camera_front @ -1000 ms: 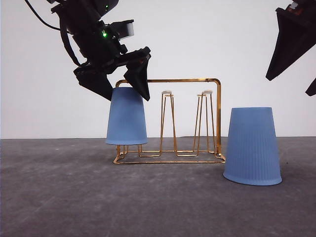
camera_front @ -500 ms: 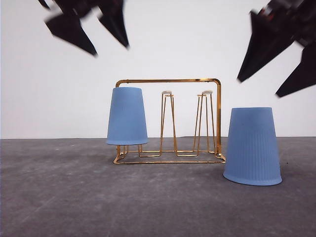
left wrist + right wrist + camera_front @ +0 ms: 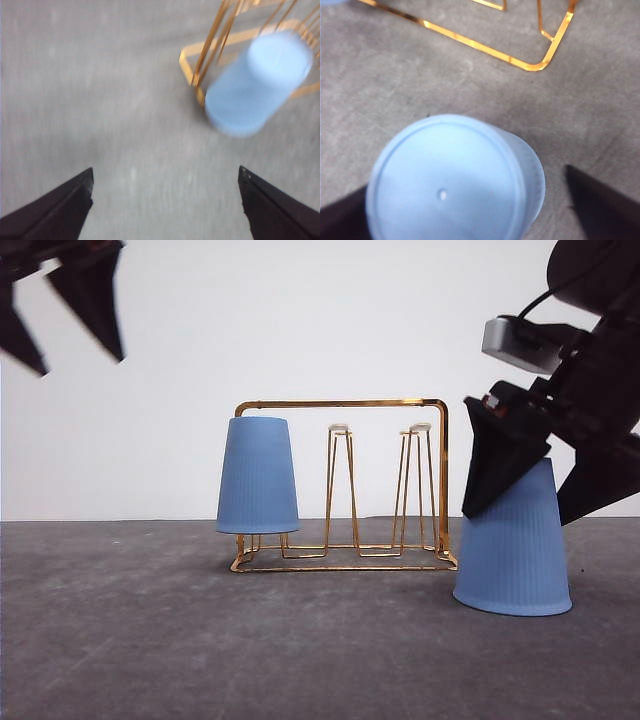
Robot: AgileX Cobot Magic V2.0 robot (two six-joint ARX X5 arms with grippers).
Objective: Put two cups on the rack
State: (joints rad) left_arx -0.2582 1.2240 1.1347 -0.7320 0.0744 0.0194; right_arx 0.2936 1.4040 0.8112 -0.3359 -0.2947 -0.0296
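Jaws of the right gripper [image 3: 530, 502] straddle, spread, the upside-down cup on the bench [image 3: 513, 545] beside the rack [image 3: 400, 480]. Left gripper [image 3: 65, 315] hangs open, high; racked cup [image 3: 257, 477] sits inverted.

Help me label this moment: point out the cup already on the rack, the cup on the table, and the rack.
Racked cup [image 3: 258, 476]: front view, middle of its side wall.
Table cup [image 3: 512, 560]: front view, lower ribbed wall.
Rack [image 3: 340, 403]: front view, top bar of the gold frame.
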